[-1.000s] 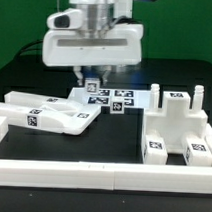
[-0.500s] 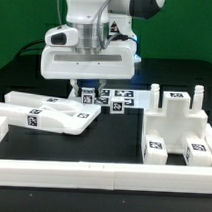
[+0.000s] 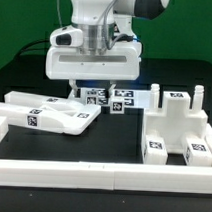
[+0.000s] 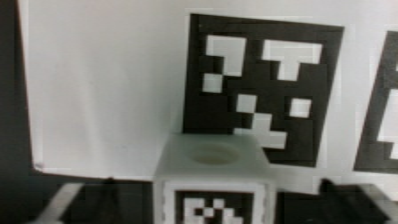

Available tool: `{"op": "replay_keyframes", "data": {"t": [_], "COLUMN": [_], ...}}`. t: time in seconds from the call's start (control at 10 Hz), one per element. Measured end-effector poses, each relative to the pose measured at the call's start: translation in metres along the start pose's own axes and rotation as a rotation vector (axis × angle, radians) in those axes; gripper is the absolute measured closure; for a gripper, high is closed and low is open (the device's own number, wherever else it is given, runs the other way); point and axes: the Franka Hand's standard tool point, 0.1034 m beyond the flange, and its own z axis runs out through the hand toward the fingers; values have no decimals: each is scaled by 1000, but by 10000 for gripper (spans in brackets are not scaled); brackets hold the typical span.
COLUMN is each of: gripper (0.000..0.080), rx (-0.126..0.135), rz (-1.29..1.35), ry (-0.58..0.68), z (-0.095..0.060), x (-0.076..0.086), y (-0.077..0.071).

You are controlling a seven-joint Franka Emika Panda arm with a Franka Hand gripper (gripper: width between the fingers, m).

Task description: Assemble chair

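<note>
Along the near edge of the table [image 3: 102, 144] a rail [image 3: 101, 175] is lying. Just behind it, toward the corner on the exterior view's right, the seat [image 3: 176, 127] is standing with its posts up. Toward the corner on the exterior view's left, a two-armed back frame is lying. These are the chair parts, with two legs already joined to the seat.

Further back, near the middle of the far edge, the marker board [image 3: 123, 94] is lying flat, and the arm is hanging over it. In the wrist view a small leg [image 4: 214, 160] is showing, with a round recess on top and a tag on its face. The gripper [image 4: 214, 198] is straddling it: two dark, blurred fingers [image 4: 86, 200] are sitting on either side with gaps showing, so the jaws are looking apart and not clamping anything.

The step in hand is probably setting this leg down and releasing it. Doing it well is meaning keeping the leg centred between the fingers, opening evenly so neither pad is nudging it sideways, and rising straight up so that it is not tilting when released.
</note>
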Motion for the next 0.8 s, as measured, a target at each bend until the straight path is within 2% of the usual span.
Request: {"op": "replay_keyframes", "data": {"t": [0.1, 0.2, 0.3, 0.4, 0.5, 0.6, 0.8], "gripper": [217, 162, 153, 153, 150, 151, 151], "rx": [28, 53, 70, 57, 31, 10, 6], "rz": [-27, -92, -114, -251, -390, -412, -585], "ry": [-22, -30, -33, -11, 35, 63, 52], "z": [-8, -24, -40, -53, -60, -62, -57], "x": [3, 10, 17, 24, 27, 22, 19], "y": [0, 8, 17, 27, 34, 33, 35]}}
